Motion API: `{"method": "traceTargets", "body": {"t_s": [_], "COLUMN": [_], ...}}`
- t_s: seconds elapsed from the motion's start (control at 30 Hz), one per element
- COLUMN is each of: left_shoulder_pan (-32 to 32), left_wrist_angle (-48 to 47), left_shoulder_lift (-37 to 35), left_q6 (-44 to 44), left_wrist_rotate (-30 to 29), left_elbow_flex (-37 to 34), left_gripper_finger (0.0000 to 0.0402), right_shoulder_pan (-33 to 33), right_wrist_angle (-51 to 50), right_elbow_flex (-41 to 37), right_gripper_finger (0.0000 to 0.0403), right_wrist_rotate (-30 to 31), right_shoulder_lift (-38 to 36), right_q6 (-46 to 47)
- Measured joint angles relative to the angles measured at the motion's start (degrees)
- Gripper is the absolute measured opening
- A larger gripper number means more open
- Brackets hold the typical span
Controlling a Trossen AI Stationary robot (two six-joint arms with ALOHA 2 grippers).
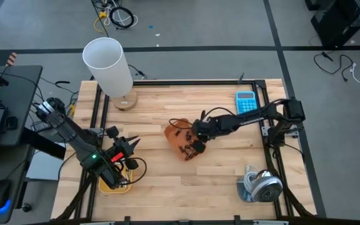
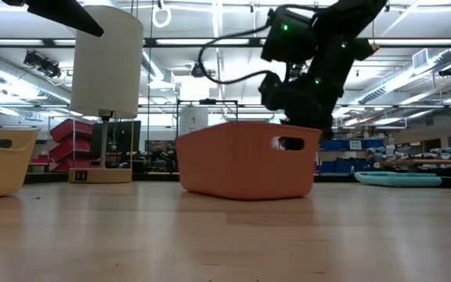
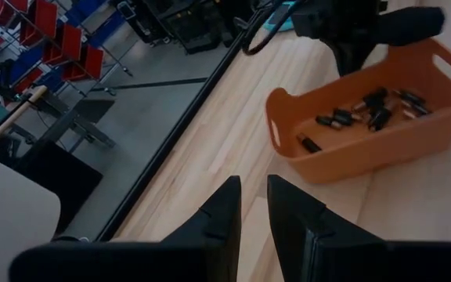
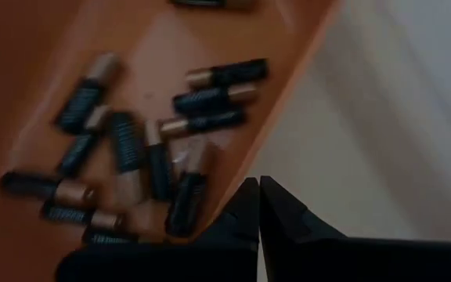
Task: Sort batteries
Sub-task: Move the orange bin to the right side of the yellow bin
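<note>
In the high view, the orange bin (image 1: 179, 139) sits at mid-frame on the table (image 1: 186, 169), and the right gripper (image 1: 197, 147) hangs over its lower right part. The left gripper (image 1: 125, 149) waits left of centre beside a yellow bin (image 1: 113, 185), so the right arm is by far the nearer to the batteries.

The low view shows only the orange bin's wall, with the right arm reaching down behind it; the cells are hidden.

From the left wrist view, the batteries (image 3: 370, 110) lie scattered in the orange bin at upper right. Its own jaws stand slightly parted around nothing.

In the right wrist view, the jaws are closed and empty at lower centre. The nearest battery (image 4: 185, 202) lies just left of them, probably with its long axis running steeply up the frame; others above lie nearly crosswise.
</note>
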Motion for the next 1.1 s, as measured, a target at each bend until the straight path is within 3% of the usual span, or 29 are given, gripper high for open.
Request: {"method": "traceTargets", "body": {"t_s": [0.5,0.6,0.73,0.83,1.1], "left_shoulder_pan": [0.02,0.02,1.06,2.09,2.75], "left_wrist_angle": [2.94,8.27,22.62,32.49,44.45], "left_shoulder_lift": [0.00,0.00,0.02,0.02,0.89], "left_q6": [1.62,7.78,25.97,37.82,38.86], "left_wrist_rotate": [0.18,1.94,10.36,13.03,13.08], "left_elbow_flex": [0.00,0.00,0.00,0.00,-2.40], "left_gripper_finger": [0.0066,0.0066,0.0066,0.0066,0.0060], "right_shoulder_pan": [5.58,6.13,6.08,5.99,8.64], "right_wrist_angle": [13.94,13.29,8.40,6.96,17.16], "right_elbow_flex": [0.02,0.04,0.04,-0.01,-4.16], "right_gripper_finger": [0.0000,0.0000,0.0000,0.0000,0.0000], "right_wrist_rotate": [-6.86,-5.85,0.92,6.18,8.23], "right_shoulder_lift": [0.00,0.00,0.00,0.00,0.91], "right_q6": [-0.08,-1.13,0.65,3.41,3.41]}}
